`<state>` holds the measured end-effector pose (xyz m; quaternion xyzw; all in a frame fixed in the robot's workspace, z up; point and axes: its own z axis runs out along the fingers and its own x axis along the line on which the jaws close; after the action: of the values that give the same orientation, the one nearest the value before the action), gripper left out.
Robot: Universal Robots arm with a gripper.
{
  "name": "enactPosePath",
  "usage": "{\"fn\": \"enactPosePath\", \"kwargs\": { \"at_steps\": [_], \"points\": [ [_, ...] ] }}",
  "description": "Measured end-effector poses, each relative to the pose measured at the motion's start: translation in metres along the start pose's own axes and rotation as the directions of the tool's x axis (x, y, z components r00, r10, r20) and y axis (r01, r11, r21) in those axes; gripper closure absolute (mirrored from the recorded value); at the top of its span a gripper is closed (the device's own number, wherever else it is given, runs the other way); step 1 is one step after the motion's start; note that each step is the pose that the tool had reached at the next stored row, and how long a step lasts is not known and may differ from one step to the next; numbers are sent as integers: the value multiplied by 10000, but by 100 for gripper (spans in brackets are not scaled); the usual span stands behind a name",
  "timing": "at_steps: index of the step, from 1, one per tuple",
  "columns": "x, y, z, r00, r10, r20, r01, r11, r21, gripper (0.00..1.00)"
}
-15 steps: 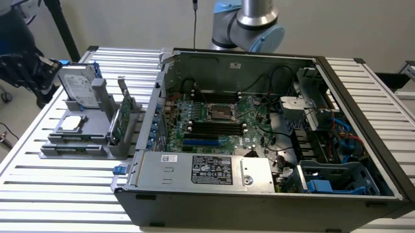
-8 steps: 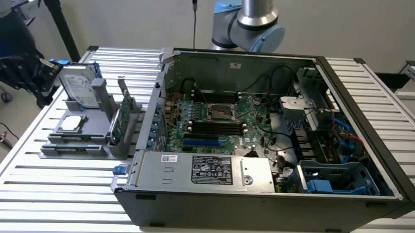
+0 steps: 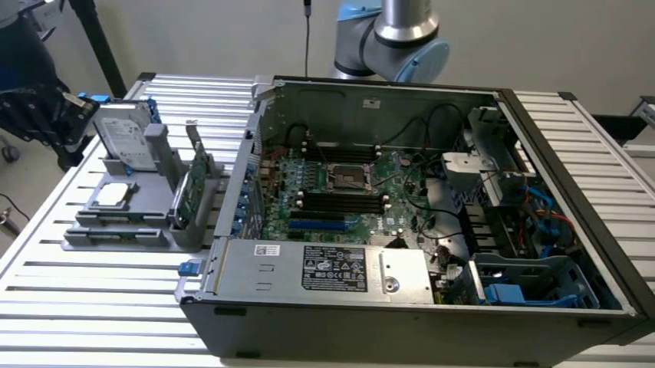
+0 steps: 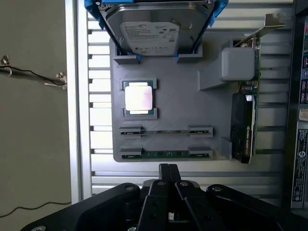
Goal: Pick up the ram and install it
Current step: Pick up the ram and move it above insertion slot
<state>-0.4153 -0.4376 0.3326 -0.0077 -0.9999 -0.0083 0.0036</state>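
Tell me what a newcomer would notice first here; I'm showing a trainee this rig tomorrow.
The open computer case dominates the slatted table, its green motherboard exposed. On the exterior view's left, a grey parts holder carries a hard drive standing on edge. In the wrist view, the gripper hangs just off the holder's edge nearest the ram.

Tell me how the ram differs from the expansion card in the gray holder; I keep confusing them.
The ram is a thin, narrow green strip; the expansion card is much bulkier. The ram shows only its green edge; the card carries a black cover and a metal bracket. Both stand on edge in the gray holder.
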Motion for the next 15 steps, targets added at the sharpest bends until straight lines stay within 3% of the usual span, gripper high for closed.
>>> {"fn": "enactPosePath", "kwargs": {
  "at_steps": [7,11,15],
  "points": [
    [1,-2,4,10000,-41,-2,41,10000,8,89],
    [0,-3,14,9976,-693,-11,693,9976,10,89],
    [0,-3,24,9900,-1413,-24,1413,9900,15,89]
  ]
}}
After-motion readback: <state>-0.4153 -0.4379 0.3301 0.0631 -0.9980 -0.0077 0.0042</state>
